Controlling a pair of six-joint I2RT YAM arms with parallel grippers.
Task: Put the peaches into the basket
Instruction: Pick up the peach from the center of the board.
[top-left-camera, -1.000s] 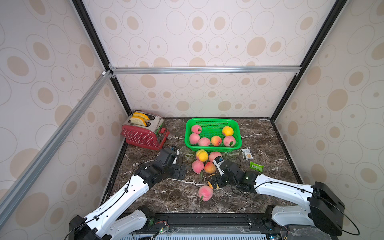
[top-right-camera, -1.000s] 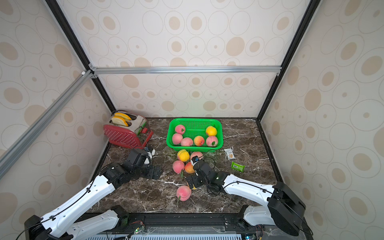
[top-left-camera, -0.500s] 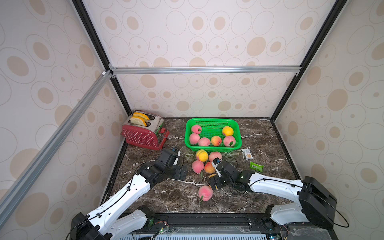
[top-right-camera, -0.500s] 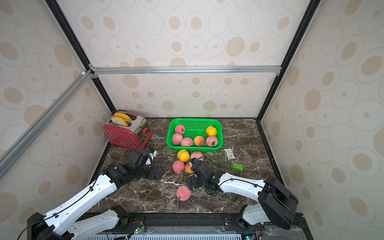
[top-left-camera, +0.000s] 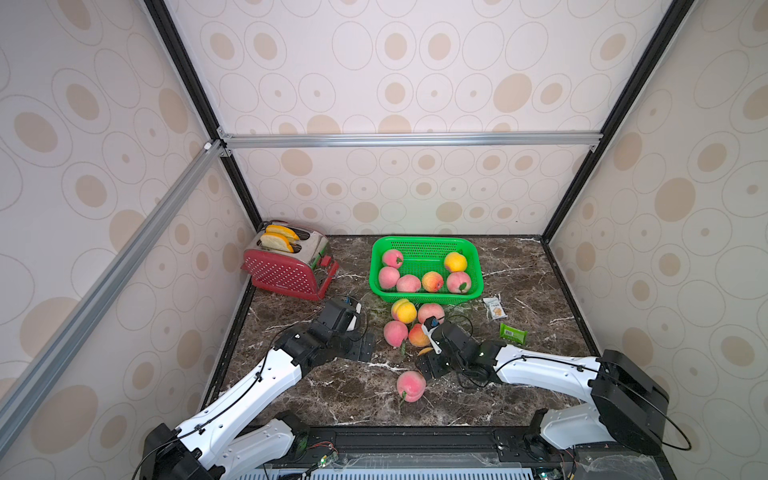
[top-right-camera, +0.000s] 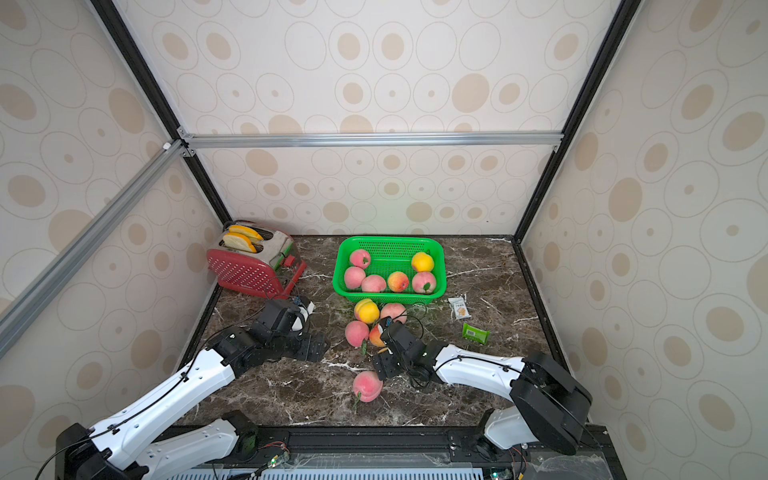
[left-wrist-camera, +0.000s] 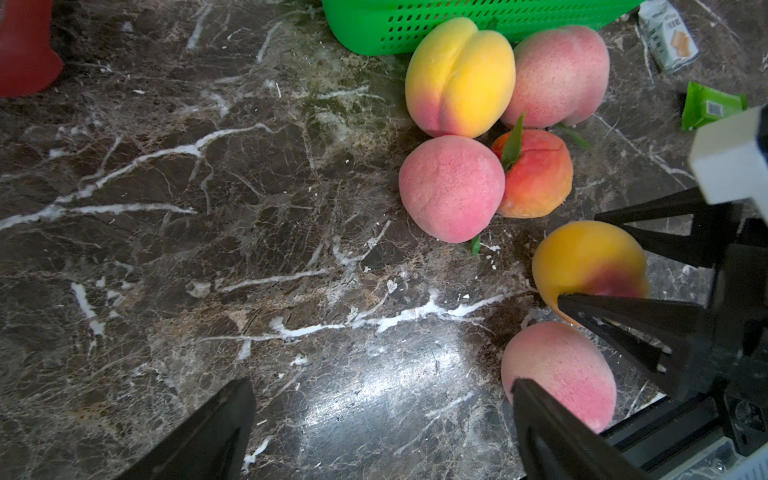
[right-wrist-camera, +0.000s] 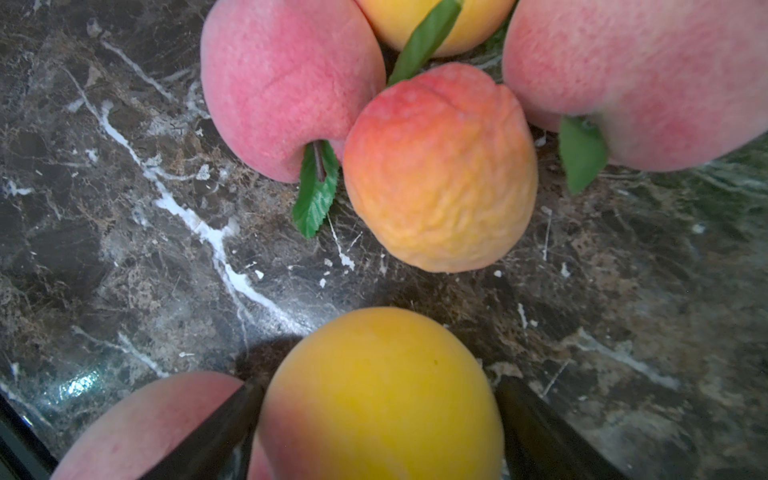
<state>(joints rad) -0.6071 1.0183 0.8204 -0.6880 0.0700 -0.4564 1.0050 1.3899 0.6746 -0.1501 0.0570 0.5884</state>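
One outstretched arm (top-left-camera: 540, 370), claw (right-wrist-camera: 378, 384) around peach (right-wrist-camera: 382, 419)

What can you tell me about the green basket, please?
The basket is bright green plastic, rectangular, with rounded corners, a flared rim and perforated walls and floor. It stands upright at the back of the table, beside the toaster. Six peaches lie inside, among them a yellow peach. Outside, two peaches lie at its front wall; whether they touch it is unclear.
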